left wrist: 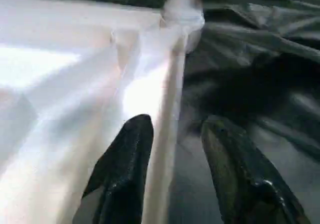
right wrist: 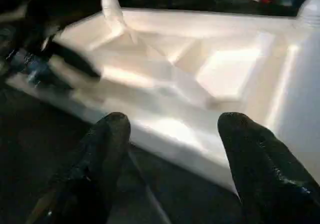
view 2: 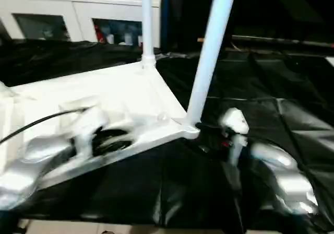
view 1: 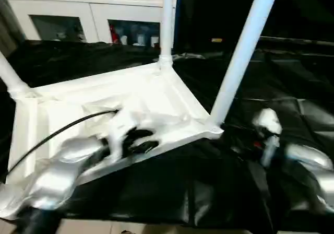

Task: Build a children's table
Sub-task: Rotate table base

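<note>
Tabletop (view 1: 104,114) lies upside down on the black-draped work table (view 1: 292,88), ribbed underside facing up. Three legs visible, all standing upright out of corner sockets: far leg (view 1: 167,20) at the corner nearest the cabinet, near-right leg (view 1: 241,54) at the corner closest to the right arm, and left leg (view 1: 10,74) at the corner on the robot's left, only its lower part in frame. Fourth corner can't be made out. Left gripper (left wrist: 172,149) is at the tabletop's near edge: fingers spread a moderate gap and straddling the rim, one finger (left wrist: 125,159) over the white underside, the other off the edge above the black cloth; not clamped, holding nothing. Head views show that arm with a black cable (view 1: 57,132) looping over the tabletop. Right gripper (right wrist: 172,149) is wide open and empty, just off the tabletop's edge beside the near-right leg's corner, above the cloth, not touching the plastic. White glass-door cabinet (view 1: 88,14) stands behind the work table, beyond the tabletop's far side.
</note>
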You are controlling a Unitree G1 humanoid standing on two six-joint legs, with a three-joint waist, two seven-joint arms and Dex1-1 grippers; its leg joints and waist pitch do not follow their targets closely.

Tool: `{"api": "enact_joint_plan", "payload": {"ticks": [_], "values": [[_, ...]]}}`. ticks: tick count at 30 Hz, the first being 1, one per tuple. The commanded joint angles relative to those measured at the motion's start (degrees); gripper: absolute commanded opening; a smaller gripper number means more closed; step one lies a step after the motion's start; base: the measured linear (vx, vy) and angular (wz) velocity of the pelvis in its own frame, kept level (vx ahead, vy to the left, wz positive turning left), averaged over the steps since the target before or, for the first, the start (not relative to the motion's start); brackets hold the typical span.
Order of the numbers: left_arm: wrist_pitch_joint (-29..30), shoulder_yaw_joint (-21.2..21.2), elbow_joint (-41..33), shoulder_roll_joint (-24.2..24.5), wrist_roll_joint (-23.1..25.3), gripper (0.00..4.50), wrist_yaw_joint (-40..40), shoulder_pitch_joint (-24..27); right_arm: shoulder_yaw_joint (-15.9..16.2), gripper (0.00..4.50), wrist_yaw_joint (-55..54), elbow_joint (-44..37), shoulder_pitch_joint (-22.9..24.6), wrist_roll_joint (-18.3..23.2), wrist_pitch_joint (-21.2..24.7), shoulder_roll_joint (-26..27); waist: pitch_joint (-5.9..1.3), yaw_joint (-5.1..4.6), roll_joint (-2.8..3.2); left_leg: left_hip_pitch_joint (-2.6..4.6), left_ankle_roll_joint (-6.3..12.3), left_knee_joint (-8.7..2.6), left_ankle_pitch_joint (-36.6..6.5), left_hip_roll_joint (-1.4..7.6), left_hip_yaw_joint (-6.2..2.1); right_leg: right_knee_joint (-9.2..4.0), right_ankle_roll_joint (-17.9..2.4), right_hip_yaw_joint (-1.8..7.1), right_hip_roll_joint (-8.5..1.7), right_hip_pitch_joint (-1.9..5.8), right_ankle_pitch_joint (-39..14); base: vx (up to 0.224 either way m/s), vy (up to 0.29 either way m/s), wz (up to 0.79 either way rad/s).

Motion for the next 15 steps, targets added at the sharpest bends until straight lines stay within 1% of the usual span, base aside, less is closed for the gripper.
{"api": "enact_joint_plan", "payload": {"ticks": [1,2,3,4,5,6,7,8,9,10,11,12,13,14,15], "values": [[2.7,0.3,-2.8,0.9,-1.4,2.26,-1.3,0.5,1.1,2.72,-0.9,1.5,-0.7,-1.1,-0.8,0.4,-2.78,0.15,0.11,1.96,-1.82,-5.03,-23.2,3.60,-2.31,-4.60,-9.4,2.53,-3.53,0.81,-28.5,0.000,0.000,0.00],[5.6,-0.3,-5.4,3.4,-2.6,2.34,-3.1,2.4,2.6,2.60,-1.9,4.1,-2.7,-1.5,-1.7,3.2,-2.83,0.35,-0.10,2.42,-2.57,-4.98,-24.3,3.69,-2.23,-4.74,-8.9,2.70,-3.53,0.52,-28.6,0.000,0.000,0.00],[7.5,-0.7,-7.2,5.0,-3.5,2.51,-3.8,3.6,3.3,2.47,-2.5,5.7,-4.0,-1.8,-2.3,5.0,-2.65,0.31,-0.09,2.55,-3.21,-5.08,-25.7,3.61,-2.31,-4.69,-9.1,2.85,-3.53,0.10,-29.0,0.000,0.000,0.00],[8.5,-1.0,-8.2,5.8,-3.8,2.51,-4.1,4.2,3.5,2.47,-3.3,7.2,-5.0,-1.8,-2.8,6.6,-2.63,0.13,-0.05,2.20,-3.44,-5.27,-25.9,3.56,-2.52,-4.50,-9.0,2.78,-3.51,0.45,-29.0,0.000,0.000,0.00],[9.2,-1.2,-8.8,6.3,-4.0,2.70,-4.1,4.6,3.5,2.28,-4.4,8.6,-5.9,-2.1,-3.4,8.0,-2.71,0.12,0.06,2.15,-4.03,-5.45,-26.1,3.66,-2.58,-4.43,-8.6,2.77,-3.49,0.47,-28.5,0.000,0.000,0.00],[9.9,-1.4,-9.4,6.6,-4.0,2.70,-3.8,4.9,3.4,2.28,-5.6,10.0,-6.8,-2.5,-4.0,9.1,-2.63,0.13,0.04,2.55,-4.59,-5.41,-27.0,3.63,-2.44,-4.50,-8.7,2.91,-3.36,0.11,-27.8,0.000,0.000,0.00],[10.4,-1.5,-9.7,6.9,-3.8,2.79,-3.7,5.1,3.3,2.18,-6.7,11.5,-7.7,-2.9,-4.7,10.5,-2.59,0.17,-0.22,2.54,-4.71,-5.48,-27.0,3.63,-2.45,-4.55,-8.7,2.91,-3.39,0.20,-27.6,0.000,0.000,0.00],[11.2,-1.7,-10.3,7.3,-3.9,2.98,-3.2,5.3,2.9,2.00,-8.7,13.6,-8.9,-3.5,-5.9,12.1,-2.66,0.25,-0.14,2.49,-5.02,-5.49,-26.8,3.60,-2.44,-4.32,-8.9,3.00,-3.49,0.27,-26.9,0.000,0.000,0.00],[11.6,-1.8,-10.6,7.5,-3.8,3.04,-2.9,5.4,2.6,1.95,-10.0,14.8,-9.6,-3.8,-6.4,13.1,-2.66,0.16,-0.10,2.28,-5.20,-5.56,-26.5,3.50,-2.50,-4.20,-8.9,2.99,-3.46,0.41,-26.6,0.000,0.000,0.00],[11.8,-2.0,-10.7,7.6,-3.5,3.04,-2.4,5.4,2.1,1.95,-11.7,16.2,-10.4,-3.9,-7.1,14.4,-2.66,0.24,-0.03,2.28,-5.29,-5.61,-26.4,3.49,-2.51,-4.23,-8.7,3.00,-3.47,0.51,-26.4,0.000,0.000,0.00],[12.2,-2.1,-10.9,7.7,-3.4,3.10,-2.1,5.4,1.8,1.89,-12.6,17.1,-10.8,-4.0,-7.5,15.0,-2.71,0.20,-0.03,2.43,-5.56,-5.56,-26.4,3.44,-2.42,-4.20,-8.6,3.08,-3.43,0.33,-26.0,0.000,0.000,0.00],[11.5,-2.2,-10.4,7.6,-2.2,3.20,-1.1,5.2,1.2,1.71,-14.7,18.6,-11.6,-4.2,-8.6,15.9,-2.79,0.22,-0.06,2.25,-5.62,-5.59,-25.9,3.48,-2.45,-4.15,-8.3,3.06,-3.47,0.57,-25.4,0.000,0.000,0.00],[11.0,-2.3,-9.9,7.5,-1.2,3.20,-0.2,5.0,0.5,1.71,-16.7,20.1,-12.3,-4.4,-9.8,16.8,-2.85,0.18,-0.09,2.31,-5.68,-5.54,-25.6,3.44,-2.39,-4.13,-8.3,3.11,-3.43,0.51,-24.9,0.000,0.000,0.00],[10.8,-2.3,-9.7,7.7,-0.7,3.45,0.4,4.9,-0.5,1.52,-19.0,21.6,-13.0,-4.5,-10.8,17.5,-2.98,0.14,-0.46,2.13,-5.51,-5.44,-24.3,3.38,-2.35,-3.92,-8.5,3.21,-3.53,0.63,-23.8,0.000,0.000,0.00],[10.9,-2.3,-9.5,8.2,-0.3,3.50,1.0,4.9,-2.5,1.48,-22.4,23.6,-14.1,-4.0,-11.9,18.4,-3.04,0.27,-0.35,2.10,-5.40,-5.39,-23.3,3.38,-2.31,-3.89,-8.6,3.22,-3.57,0.73,-23.3,0.000,0.000,0.00]]}}
